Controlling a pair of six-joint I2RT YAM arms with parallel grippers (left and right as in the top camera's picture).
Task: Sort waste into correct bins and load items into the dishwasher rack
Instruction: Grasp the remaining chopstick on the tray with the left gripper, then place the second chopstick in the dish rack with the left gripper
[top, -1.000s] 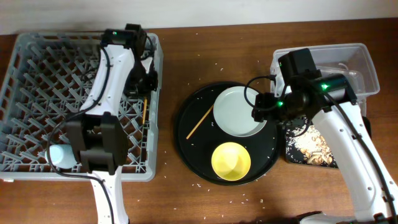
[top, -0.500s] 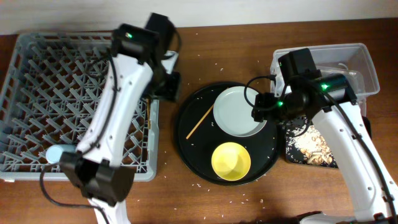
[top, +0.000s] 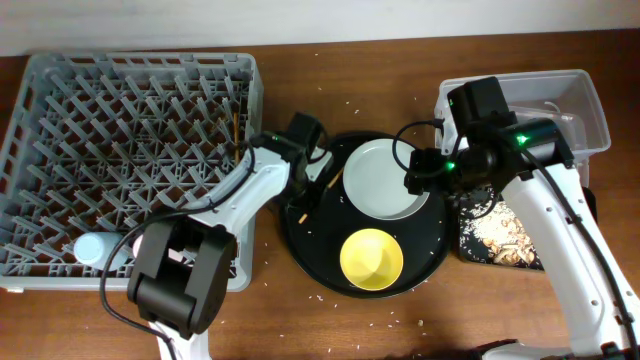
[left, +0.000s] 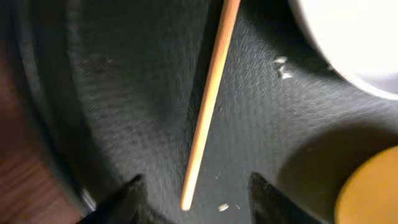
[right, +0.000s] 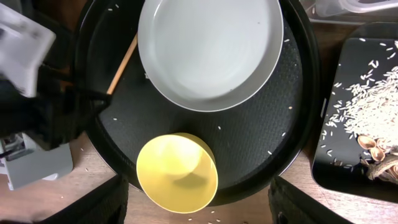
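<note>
While apart, left fingers (left: 122, 200) astride chopstick (left: 206, 106)

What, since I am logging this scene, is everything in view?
rack: one, grey, table's left side
chopsticks: two, wooden; one on the round tray, one in the rack by its right wall
cups: two, one pale blue, one pink, rack's near side
round tray: one, black, centre
plate: one, grey-white, round tray's far half
bowl: one, yellow, round tray's near half
tub: one, clear, far right
shallow tray: one, black, beside the tub
food bits: tan pieces, white grains, in the shallow tray
crumbs: several, white, on round tray and table
left tool: open, astride the chopstick's end
right tool: open, above plate's right edge
</note>
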